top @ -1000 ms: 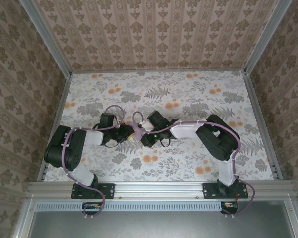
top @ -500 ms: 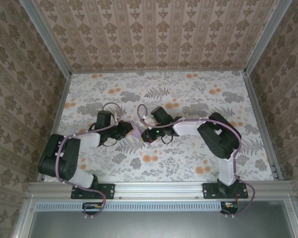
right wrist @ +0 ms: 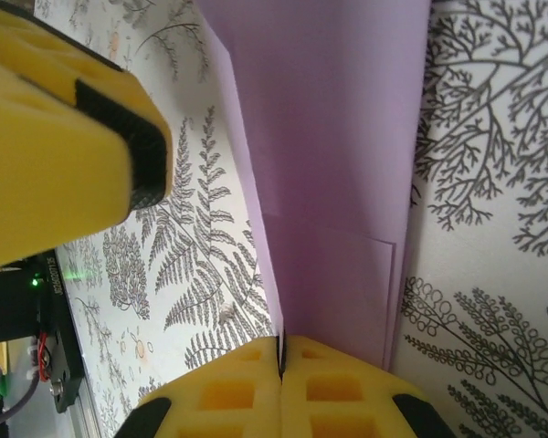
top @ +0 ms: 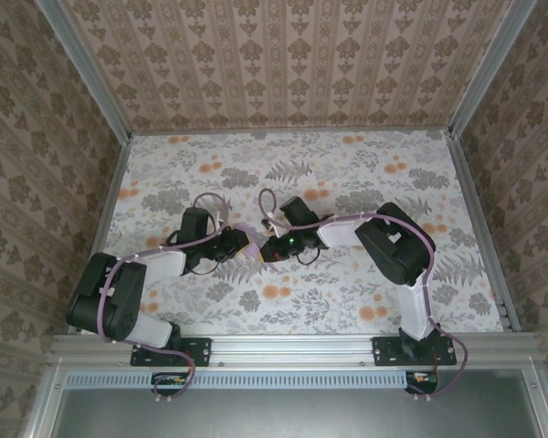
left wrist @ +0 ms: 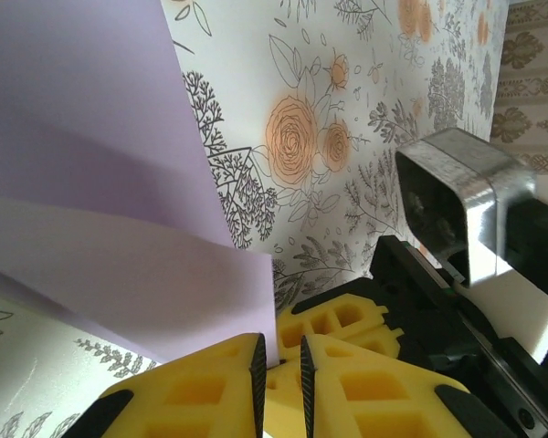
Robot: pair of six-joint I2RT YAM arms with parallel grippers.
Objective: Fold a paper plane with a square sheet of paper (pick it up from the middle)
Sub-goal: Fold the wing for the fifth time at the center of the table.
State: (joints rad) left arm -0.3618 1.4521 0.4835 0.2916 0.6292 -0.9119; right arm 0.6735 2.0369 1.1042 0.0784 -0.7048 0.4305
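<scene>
Left elbow has swung outward; right gripper (right wrist: 281,347) clamps the square sheet of paper (right wrist: 329,137), its fold running straight out from that gripper over the bench (top: 347,182), while the left gripper (left wrist: 281,351), just opposite, sits nearly closed at the sheet's edge, hold unclear.

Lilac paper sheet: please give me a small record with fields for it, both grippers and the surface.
object: thin lilac-purple paper sheet, folded, layers overlapping
right gripper: shut on the sheet's edge
left gripper: jaws a narrow gap apart, sheet's edge between them; grip unclear
surface: floral-print table
</scene>
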